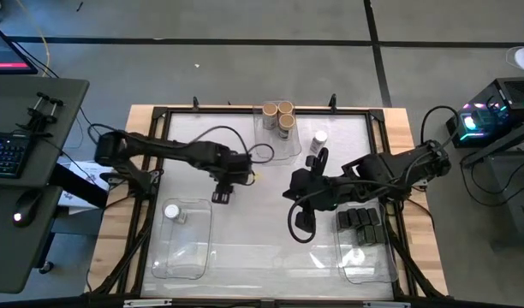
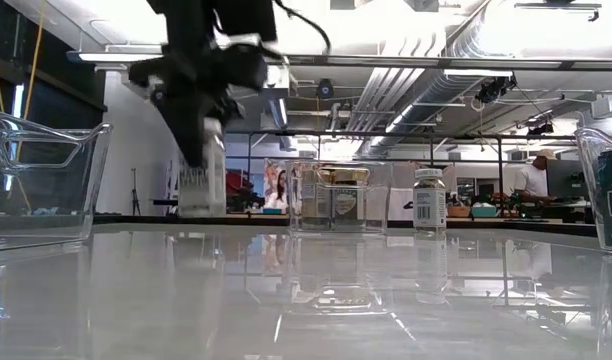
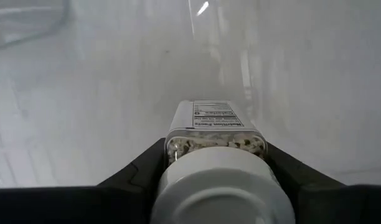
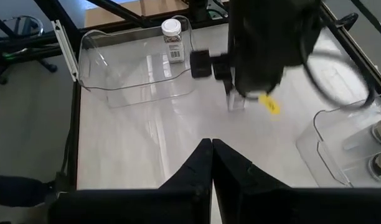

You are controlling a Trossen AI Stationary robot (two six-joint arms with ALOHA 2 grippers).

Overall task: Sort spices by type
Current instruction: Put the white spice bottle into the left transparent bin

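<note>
Looking down from the high view, the left gripper (image 1: 222, 195) is hanging over the middle of the table, just right of the near-left bin (image 1: 155, 257), where one white-lidded jar (image 1: 173, 212) is already standing. Three tan-lidded jars (image 1: 279, 115) are standing in the far bin, another white-lidded jar (image 1: 319, 139) is standing loose just right of it, and black boxes (image 1: 360, 222) are sitting in the near-right bin. The right gripper (image 1: 302, 224) is waiting near the middle, just left of those boxes.

From the low view, the left gripper (image 2: 198, 150) is reaching down around a clear jar (image 2: 208, 185) held up off the table.

Through the left wrist view, the two fingers (image 3: 137, 171) are pressing against both sides of a white-lidded jar (image 3: 216, 155), so the grip seems to be closing on it.

Through the right wrist view, the right fingers (image 4: 210, 163) are lying pressed together, holding nothing.

Judging by this, the step in hand is picking up a white-lidded jar. The next move is calling for a carry left into the bin holding its match.
</note>
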